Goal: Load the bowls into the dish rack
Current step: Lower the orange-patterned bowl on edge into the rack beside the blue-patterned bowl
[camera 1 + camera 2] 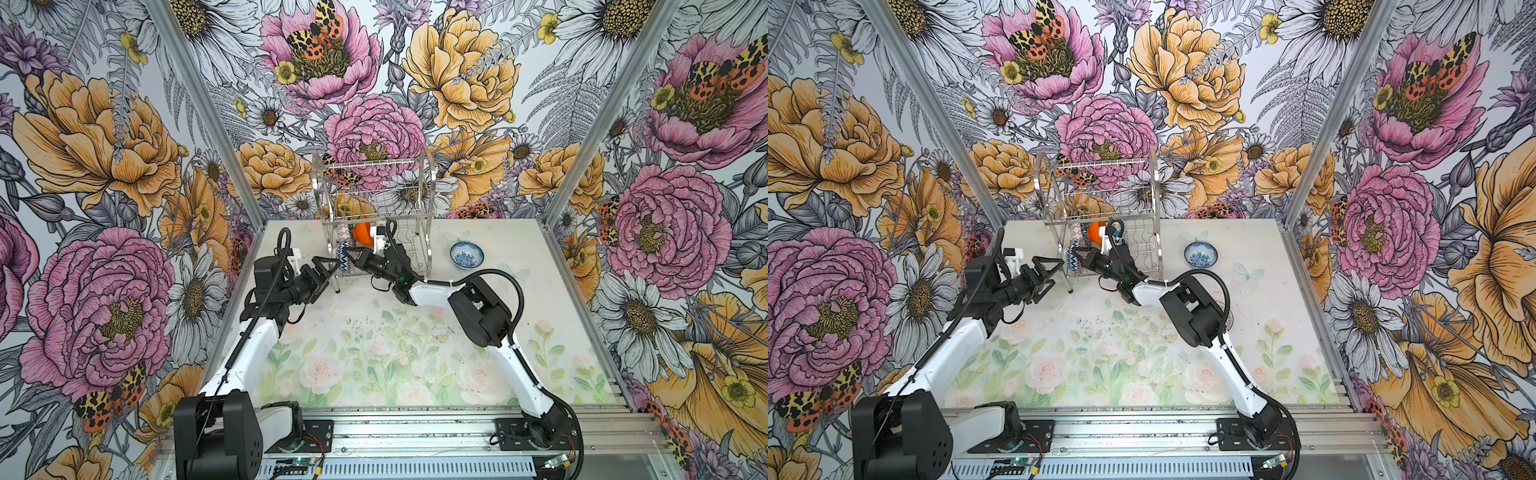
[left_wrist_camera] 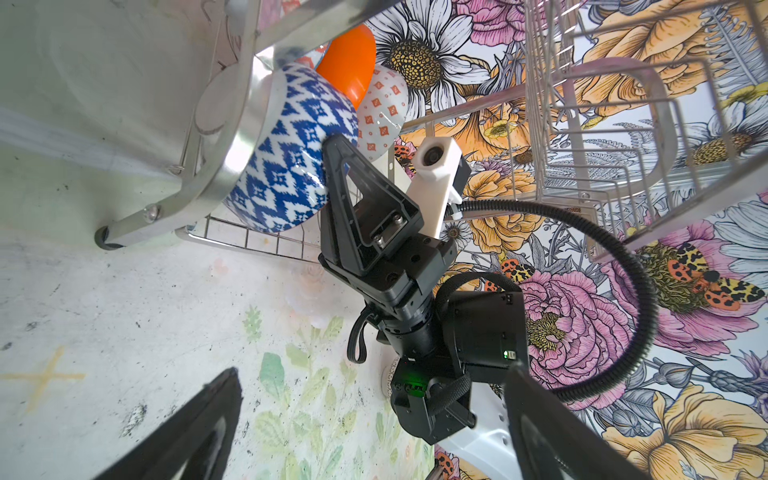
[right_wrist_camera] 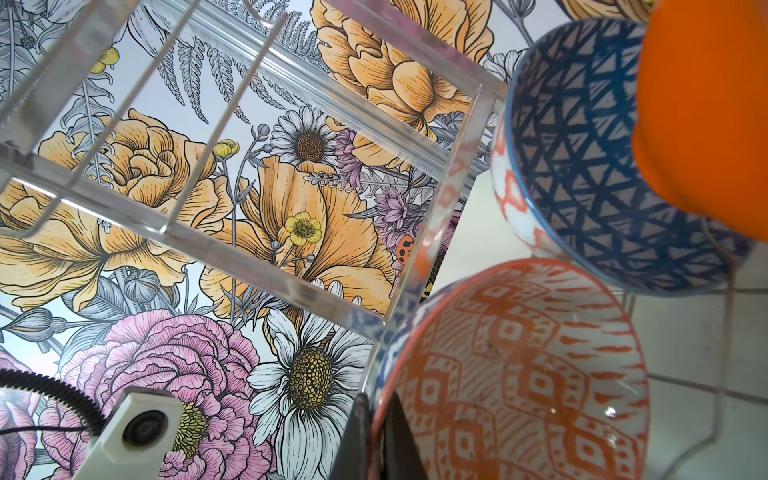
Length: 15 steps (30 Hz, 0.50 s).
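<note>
1. In both top views the dish rack (image 1: 430, 183) (image 1: 1156, 187) stands centre back on the bench (image 1: 374, 340). At the left end of its lower tier, the navy-white zigzag bowl (image 1: 344, 258) stands on edge, with the plain orange bowl (image 1: 362, 235) behind it.
2. The right fingers (image 1: 359, 255) reach into that tier and are pressed together on the zigzag bowl's rim. The left fingers (image 1: 322, 264) are spread wide apart and hold nothing, just left of the rack.
3. The blue-white floral bowl (image 1: 466, 254) (image 1: 1200, 254) sits upright on the bench, right of the rack and apart from it.
4. In the left wrist view, the right fingers (image 2: 338, 153) touch the zigzag bowl (image 2: 286, 166) at centre frame. The orange bowl (image 2: 349, 62) and the orange-red patterned bowl (image 2: 382, 108) are above it. The left fingers (image 2: 195, 436) are spread across the bottom edge.
5. In the right wrist view, at lower centre, the right fingers (image 3: 395, 444) pinch the rim of the zigzag bowl (image 3: 519, 374), which shows its orange-patterned inside. The patterned bowl (image 3: 582, 166) and the orange bowl (image 3: 706, 104) are at upper right.
</note>
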### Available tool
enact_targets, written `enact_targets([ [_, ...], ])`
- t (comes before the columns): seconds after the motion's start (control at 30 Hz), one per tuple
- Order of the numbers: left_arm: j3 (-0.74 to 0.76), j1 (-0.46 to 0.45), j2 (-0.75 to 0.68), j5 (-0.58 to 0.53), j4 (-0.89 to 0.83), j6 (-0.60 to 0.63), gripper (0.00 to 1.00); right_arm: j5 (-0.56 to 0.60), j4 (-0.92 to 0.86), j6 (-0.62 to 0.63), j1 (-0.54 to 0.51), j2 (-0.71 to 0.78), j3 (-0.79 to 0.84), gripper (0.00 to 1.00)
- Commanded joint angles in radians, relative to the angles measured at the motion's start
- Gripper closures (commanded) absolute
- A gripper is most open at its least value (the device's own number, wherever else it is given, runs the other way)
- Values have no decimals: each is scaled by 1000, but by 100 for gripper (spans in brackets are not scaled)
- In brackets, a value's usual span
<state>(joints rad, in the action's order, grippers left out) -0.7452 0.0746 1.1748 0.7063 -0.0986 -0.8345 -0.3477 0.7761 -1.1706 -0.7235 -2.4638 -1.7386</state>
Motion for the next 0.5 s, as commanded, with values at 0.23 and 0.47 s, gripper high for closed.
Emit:
enact_targets([
  [0.23, 17, 8, 8, 19, 36, 0, 1, -7, 29, 8, 2, 4, 12, 100],
  [0.47, 17, 8, 10, 17, 36, -1, 1, -8, 0, 17, 11, 10, 34, 100],
])
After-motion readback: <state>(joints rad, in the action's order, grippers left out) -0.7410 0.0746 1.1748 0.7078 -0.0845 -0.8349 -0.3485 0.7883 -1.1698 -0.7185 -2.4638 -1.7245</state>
